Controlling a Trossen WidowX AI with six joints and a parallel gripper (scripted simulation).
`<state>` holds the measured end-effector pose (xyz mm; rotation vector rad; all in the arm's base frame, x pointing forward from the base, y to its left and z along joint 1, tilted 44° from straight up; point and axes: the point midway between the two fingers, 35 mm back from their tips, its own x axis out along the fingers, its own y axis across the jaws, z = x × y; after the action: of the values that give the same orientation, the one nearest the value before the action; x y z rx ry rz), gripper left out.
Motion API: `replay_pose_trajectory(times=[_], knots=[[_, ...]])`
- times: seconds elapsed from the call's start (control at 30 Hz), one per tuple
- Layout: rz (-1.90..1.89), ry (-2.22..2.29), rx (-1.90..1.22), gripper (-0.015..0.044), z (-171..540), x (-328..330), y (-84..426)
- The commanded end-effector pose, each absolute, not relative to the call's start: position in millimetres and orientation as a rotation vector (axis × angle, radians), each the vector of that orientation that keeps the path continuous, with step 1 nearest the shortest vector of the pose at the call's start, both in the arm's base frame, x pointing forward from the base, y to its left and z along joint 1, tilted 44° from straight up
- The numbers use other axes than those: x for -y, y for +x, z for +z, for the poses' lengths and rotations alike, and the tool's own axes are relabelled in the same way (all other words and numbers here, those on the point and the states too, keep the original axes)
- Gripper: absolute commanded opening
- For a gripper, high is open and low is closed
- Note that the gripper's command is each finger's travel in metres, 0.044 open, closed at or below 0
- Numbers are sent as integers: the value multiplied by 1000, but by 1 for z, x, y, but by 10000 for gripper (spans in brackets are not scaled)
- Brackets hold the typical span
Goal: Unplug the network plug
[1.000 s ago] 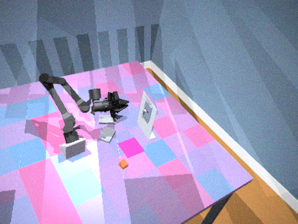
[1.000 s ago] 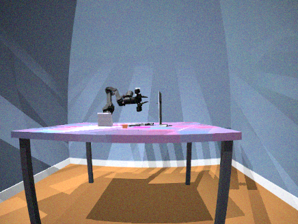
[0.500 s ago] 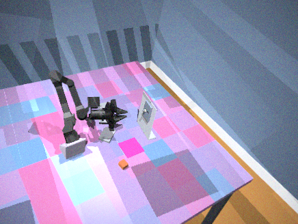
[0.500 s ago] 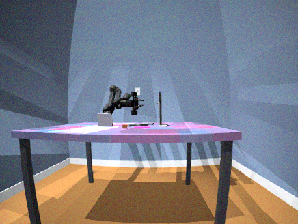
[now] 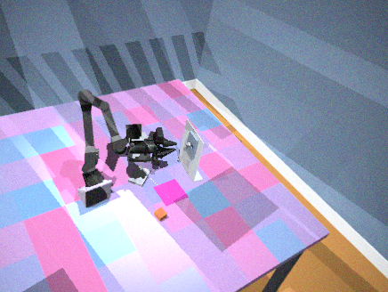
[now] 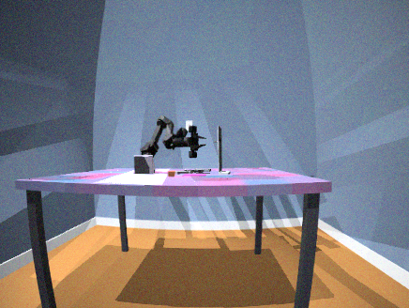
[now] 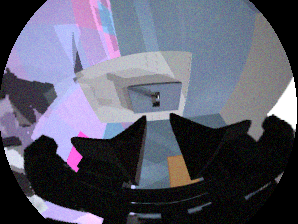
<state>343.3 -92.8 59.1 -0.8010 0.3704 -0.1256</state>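
The upright pale panel point(image 5: 193, 166) point(image 6: 219, 150) point(image 7: 175, 65) stands on the table, with a grey socket plate on its face. The small plug point(image 5: 190, 144) point(image 7: 156, 99) is in the socket; its tab is too small to make out. My gripper point(image 5: 177, 147) point(image 6: 204, 142) point(image 7: 158, 117) is partly open and empty. It points at the panel, with its fingertips a short way in front of the plug and a gap between. The magenta marked square point(image 5: 171, 192) point(image 6: 194, 175) point(image 7: 75, 159) lies on the table in front of the panel, with nothing on it.
A small orange block point(image 5: 160, 214) point(image 6: 172, 174) lies on the table near the square, on the side away from the panel. A flat pale piece point(image 5: 139, 177) lies on the table below the gripper, partly hidden by it.
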Motion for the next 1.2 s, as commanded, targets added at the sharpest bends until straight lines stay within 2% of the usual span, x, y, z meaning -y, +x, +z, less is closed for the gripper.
replay_pose_trajectory(times=[0.0,1.17], knots=[[-129,-797,-373,156,57,93,349],[-130,-797,-370,156,53,97,402]])
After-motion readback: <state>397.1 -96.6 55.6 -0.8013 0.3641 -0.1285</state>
